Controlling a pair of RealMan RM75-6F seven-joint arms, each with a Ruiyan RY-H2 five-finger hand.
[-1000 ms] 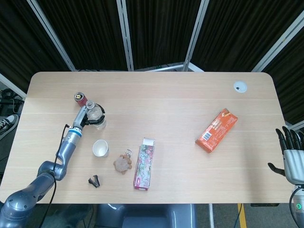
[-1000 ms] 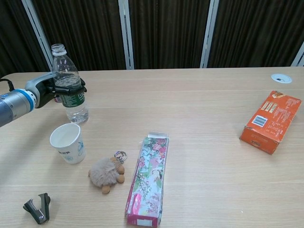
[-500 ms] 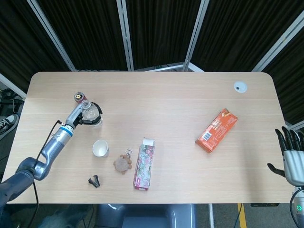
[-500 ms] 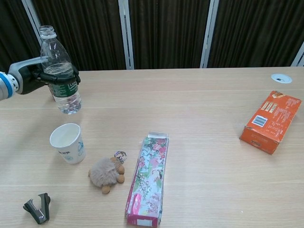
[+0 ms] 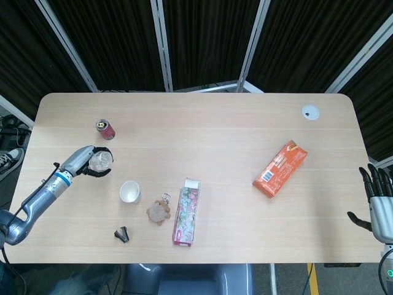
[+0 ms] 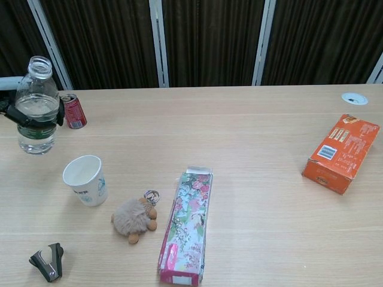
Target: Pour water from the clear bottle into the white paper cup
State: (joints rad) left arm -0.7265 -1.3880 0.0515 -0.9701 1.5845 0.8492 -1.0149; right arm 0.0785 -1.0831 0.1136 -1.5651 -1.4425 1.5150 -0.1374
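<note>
My left hand grips the clear bottle around its middle and holds it upright above the table, uncapped and part full of water. In the head view I look down on the bottle from above. The white paper cup stands upright and empty on the table, to the right of the bottle and nearer the front; it shows too in the chest view as the paper cup. In the chest view only dark fingers wrap the bottle. My right hand hangs off the table's right edge, fingers apart, holding nothing.
A red can stands behind the bottle. A furry keychain toy, a flowered carton and a black staple remover lie near the front. An orange box lies at right, a round grommet far right.
My left hand has carried the bottle up and to the left, away from the red can and out past the cup. The right hand has stayed put.
</note>
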